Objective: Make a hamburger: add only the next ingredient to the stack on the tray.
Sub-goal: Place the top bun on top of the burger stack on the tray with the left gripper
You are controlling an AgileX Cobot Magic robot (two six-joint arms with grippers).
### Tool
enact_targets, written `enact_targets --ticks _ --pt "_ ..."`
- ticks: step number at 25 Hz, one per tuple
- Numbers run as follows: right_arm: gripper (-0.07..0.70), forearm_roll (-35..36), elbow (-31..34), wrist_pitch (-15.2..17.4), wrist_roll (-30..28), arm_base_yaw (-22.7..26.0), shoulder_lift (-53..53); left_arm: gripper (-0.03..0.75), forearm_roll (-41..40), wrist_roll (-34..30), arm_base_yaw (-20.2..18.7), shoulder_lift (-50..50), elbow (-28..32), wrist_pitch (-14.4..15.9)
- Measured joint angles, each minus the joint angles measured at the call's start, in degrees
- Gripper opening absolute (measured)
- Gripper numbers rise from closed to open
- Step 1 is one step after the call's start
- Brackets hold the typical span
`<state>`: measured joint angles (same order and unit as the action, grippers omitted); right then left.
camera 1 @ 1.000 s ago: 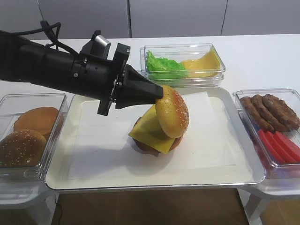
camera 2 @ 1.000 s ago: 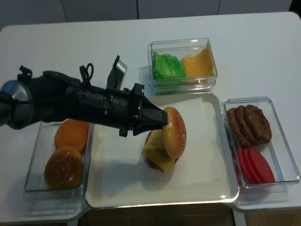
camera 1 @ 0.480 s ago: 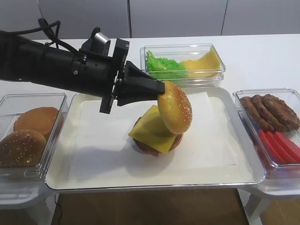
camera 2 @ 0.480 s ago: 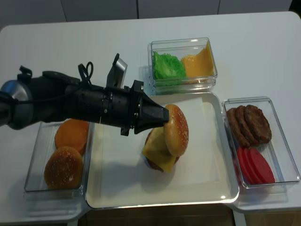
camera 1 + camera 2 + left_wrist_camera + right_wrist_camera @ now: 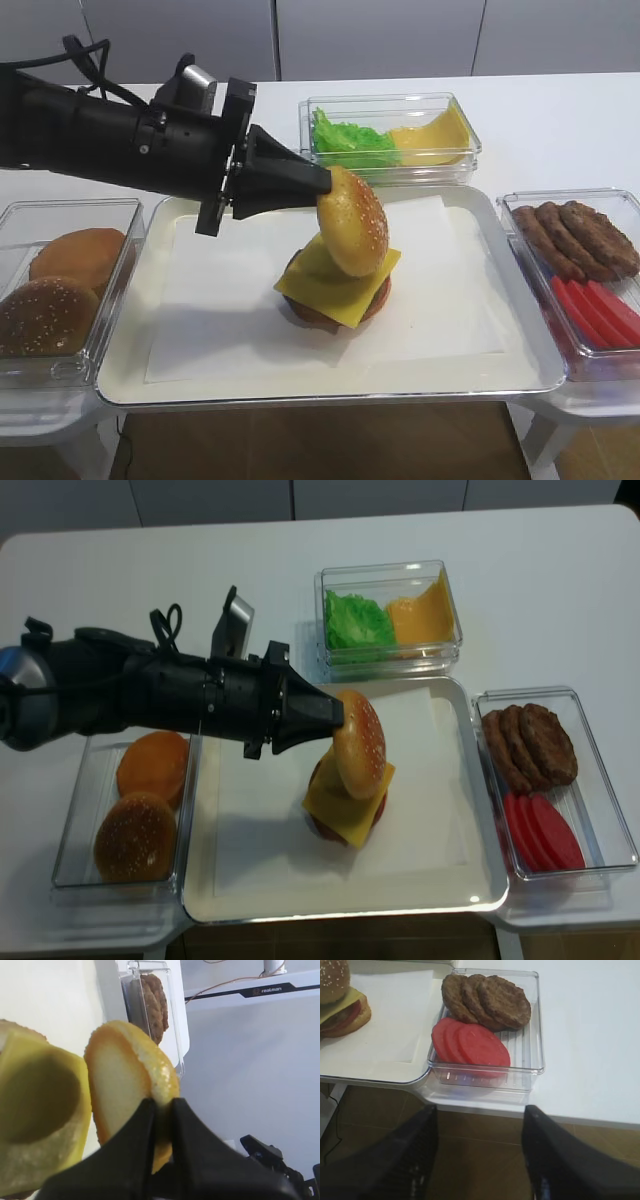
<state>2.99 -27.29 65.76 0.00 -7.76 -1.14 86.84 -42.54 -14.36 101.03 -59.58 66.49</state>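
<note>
- The left gripper (image 5: pixel 322 184) reached in from the upper left of the exterior high view, its jaws clamped on the edge of the sesame bun top (image 5: pixel 352 220).
- That bun top hung tilted on its side above the stack (image 5: pixel 335 290), near the middle of the frame; its lower edge sat at the cheese slice (image 5: pixel 345 285), though whether it touched I could not tell.
- In the left wrist view the two dark fingers (image 5: pixel 132 1147) pinched the bun top's rim (image 5: pixel 160 1085), pale cut face turned toward the cheese at the left of the frame.
- The stack stood on the paper liner in the middle of the tray (image 5: pixel 330 385), the cheese corners overhanging the brown base.
- The right gripper (image 5: pixel 480 1160) showed at the bottom of the right wrist view, its jaws standing wide with nothing between them, below the table edge.
- Above it in that view lay a clear box (image 5: pixel 532 1020) holding brown patties (image 5: pixel 490 1000) and red tomato slices (image 5: pixel 470 1045), just right of the tray.
- At the lower left of the exterior high view, another clear box (image 5: pixel 120 215) held a seeded bun (image 5: pixel 45 315) and a smooth bun (image 5: pixel 80 255).
- At the top centre, a third box (image 5: pixel 470 135) held green lettuce (image 5: pixel 350 140) and yellow cheese slices (image 5: pixel 435 135).
- Everything rested on a white table (image 5: pixel 560 120).
</note>
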Motion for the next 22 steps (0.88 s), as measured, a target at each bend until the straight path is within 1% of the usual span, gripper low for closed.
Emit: enact_targets --ticks 6,22 --pt "0.405 0.00 0.00 0.00 0.00 0.00 0.00 0.059 -1.27 0.46 -1.09 0.00 0.00 0.00" --pt "0.405 0.00 0.00 0.00 0.00 0.00 0.00 0.059 -4.13 0.55 -1.09 0.00 0.00 0.24"
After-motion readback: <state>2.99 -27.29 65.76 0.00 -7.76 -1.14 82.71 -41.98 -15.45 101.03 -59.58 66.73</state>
